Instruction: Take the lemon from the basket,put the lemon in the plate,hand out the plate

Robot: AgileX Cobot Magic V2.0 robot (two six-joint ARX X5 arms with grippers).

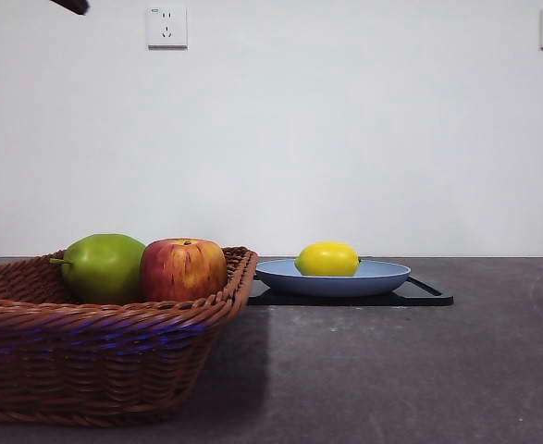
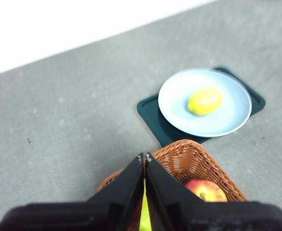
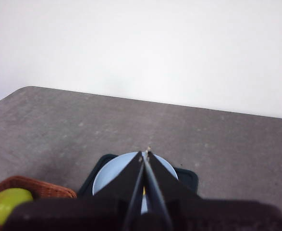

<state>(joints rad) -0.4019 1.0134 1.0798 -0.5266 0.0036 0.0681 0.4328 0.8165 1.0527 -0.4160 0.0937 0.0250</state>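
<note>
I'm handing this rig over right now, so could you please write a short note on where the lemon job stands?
Left gripper: shut, empty, raised above the basket.
Right gripper: shut, empty, raised above the plate.
Lemon: out of the basket, lying on the grey-blue plate, which rests on the black tray beside the basket.
Basket: holds the green pear-like fruit and the red-yellow apple.
Done: lemon taken out and placed on the plate.
Left: grasp the plate and hand it out; no gripper touches it yet.
</note>
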